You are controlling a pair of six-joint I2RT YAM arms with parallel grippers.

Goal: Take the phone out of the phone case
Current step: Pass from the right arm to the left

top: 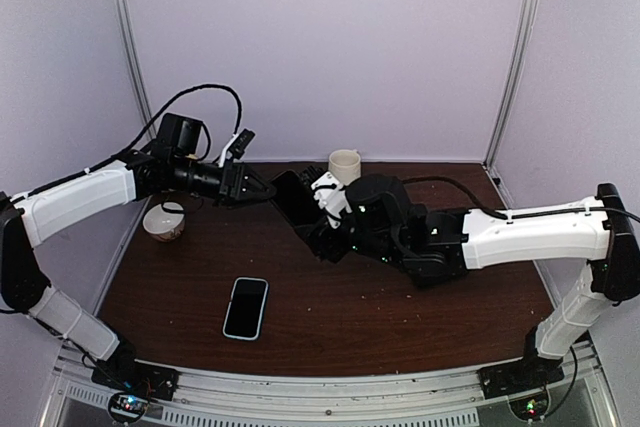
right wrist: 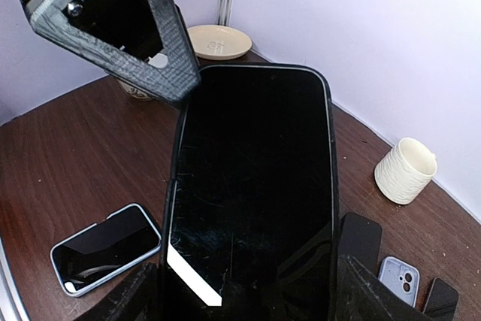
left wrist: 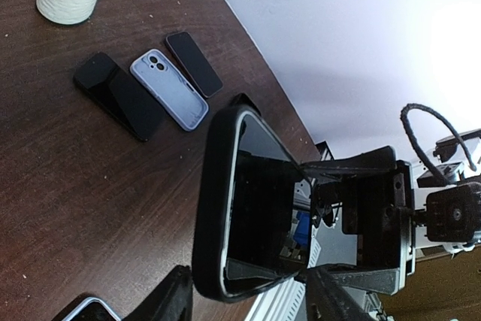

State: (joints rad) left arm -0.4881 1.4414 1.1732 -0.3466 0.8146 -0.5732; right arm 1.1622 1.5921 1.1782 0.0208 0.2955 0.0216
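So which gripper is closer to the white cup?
Right. The right gripper is just beside the white cup; the left gripper is beyond the cased phone.

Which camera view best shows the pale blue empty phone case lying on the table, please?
The left wrist view: the pale blue empty phone case appears whole and unobstructed. The right wrist view catches only its camera end at the bottom edge; the top external view does not show it.
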